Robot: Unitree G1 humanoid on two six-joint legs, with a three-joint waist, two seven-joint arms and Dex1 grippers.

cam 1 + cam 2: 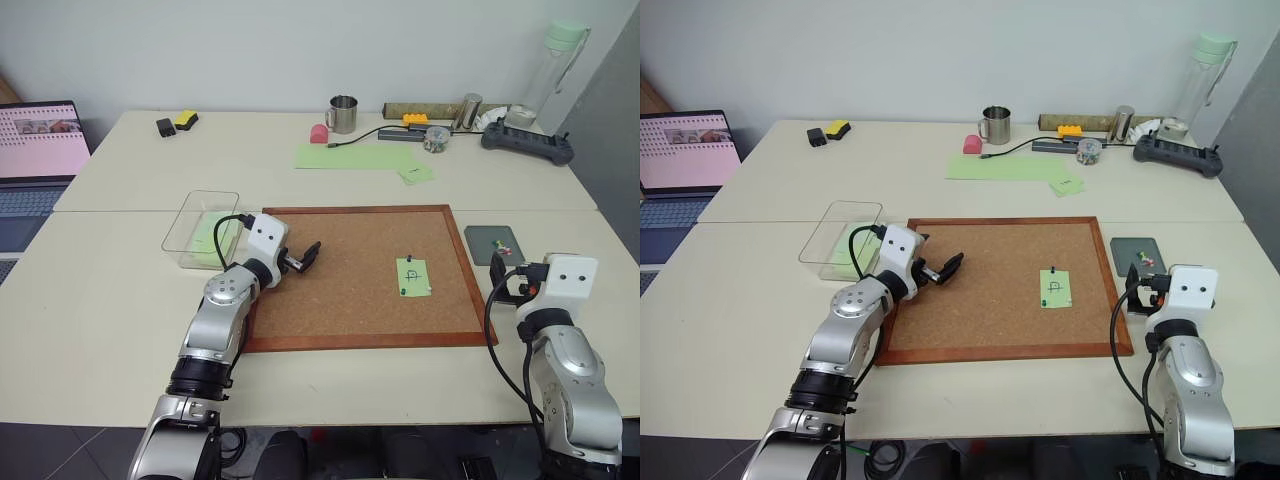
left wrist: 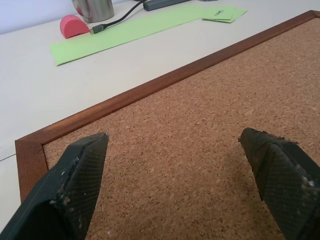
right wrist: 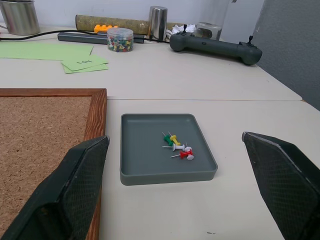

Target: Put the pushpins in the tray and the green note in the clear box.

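The left gripper (image 1: pixel 305 256) hangs spread and empty over the cork board's (image 1: pixel 340 330) left part; the right gripper (image 3: pixel 185 185), also wide apart, faces the tray (image 3: pixel 150 175), where 5 pushpins (image 3: pixel 177 146) lie. The green note (image 1: pixel 411 275) sits right of centre on the board, apparently held by 3 pins, so unpinning probably comes next. The clear box (image 1: pixel 196 218) waits just left of the board; nothing blocks the way.

laptop (image 1: pixel 38 170): cut by frame edge, far from cork board (image 1: pixel 360 280) | clear box (image 1: pixel 200 228): near corner hidden behind left arm, just beside board | pins on green note (image 1: pixel 412 276): apparently 3 | mark on note: unreadable
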